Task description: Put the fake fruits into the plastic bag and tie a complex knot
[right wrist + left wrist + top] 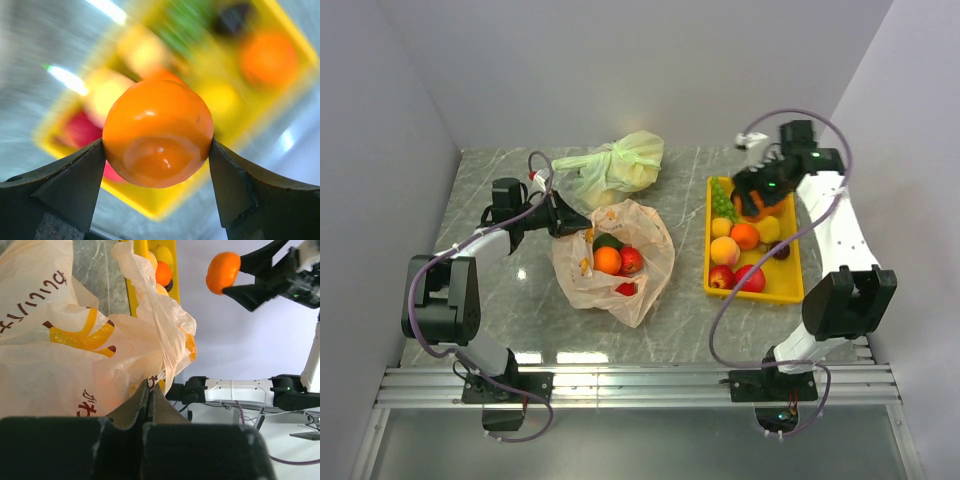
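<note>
Your orange fake fruit (157, 132) is clamped in the right gripper (157, 150), up over the yellow tray (756, 296). The plastic bag (650, 265) lies mid-table with a red apple (632, 260) inside, and the left gripper (148, 405) is pinching its rim.

The plastic bag (640, 290) lies on the table (690, 320) at the centre of the top view. Several fake fruits (608, 260) sit inside it, close together. Just behind it, at upper centre of the frame, lies the knotted bag (620, 165). The tray (756, 298) lies to the right of the plastic bag, near it but apart, its long side running from top to bottom of the frame. More of the fake fruits lie in it. The left gripper (578, 222) meets the plastic bag at its upper-left rim, with the rim pinched between its fingers. The right gripper (752, 203) hangs over the tray's upper end, one round fruit (158, 134) between its fingers, raised clear of the tray.
</note>
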Robot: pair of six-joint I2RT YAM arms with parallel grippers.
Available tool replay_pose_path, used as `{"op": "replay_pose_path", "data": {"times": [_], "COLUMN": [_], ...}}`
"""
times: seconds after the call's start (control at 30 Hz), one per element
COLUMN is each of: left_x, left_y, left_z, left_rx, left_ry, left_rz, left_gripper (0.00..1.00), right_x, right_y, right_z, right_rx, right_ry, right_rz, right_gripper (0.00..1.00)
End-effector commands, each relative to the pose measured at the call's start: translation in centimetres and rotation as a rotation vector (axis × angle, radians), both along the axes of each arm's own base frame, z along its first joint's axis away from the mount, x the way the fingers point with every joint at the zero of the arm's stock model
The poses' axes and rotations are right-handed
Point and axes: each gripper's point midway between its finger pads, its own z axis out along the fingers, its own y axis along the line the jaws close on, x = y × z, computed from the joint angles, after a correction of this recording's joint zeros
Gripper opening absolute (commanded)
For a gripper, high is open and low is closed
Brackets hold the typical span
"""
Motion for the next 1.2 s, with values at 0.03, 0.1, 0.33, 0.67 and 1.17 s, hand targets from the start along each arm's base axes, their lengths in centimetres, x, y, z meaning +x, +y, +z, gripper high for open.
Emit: {"op": "replay_pose_path", "data": {"times": [0.03, 0.1, 0.33, 0.67, 1.17], "left_x": [0.2, 0.3, 0.6, 0.5, 1.5], "left_y": [-0.2, -0.2, -0.1, 0.3, 0.5], "left_z": [1.1, 1.1, 1.6, 2.9, 2.3], "left_rx": [-0.049, -0.052, -0.050, -0.067, -0.062], "left_ry": [-0.039, -0.035, -0.040, -0.059, -0.048], "left_rz": [-0.039, -0.043, -0.056, -0.086, -0.100], "left_gripper": [0.01, 0.01, 0.01, 0.00, 0.04], "right_x": [-1.4, -1.0, -6.2, -7.2, -1.4], "right_y": [13.7, 18.4, 32.1, 36.8, 35.4], "right_z": [3.5, 4.2, 3.2, -2.0, -2.8], "right_rx": [0.227, 0.296, 0.423, 0.399, 0.400], "right_ry": [-0.038, -0.046, 0.059, 0.120, -0.089], "right_rz": [0.251, 0.312, 0.582, 0.536, 0.230], "right_gripper": [0.61, 0.60, 0.54, 0.48, 0.98]}}
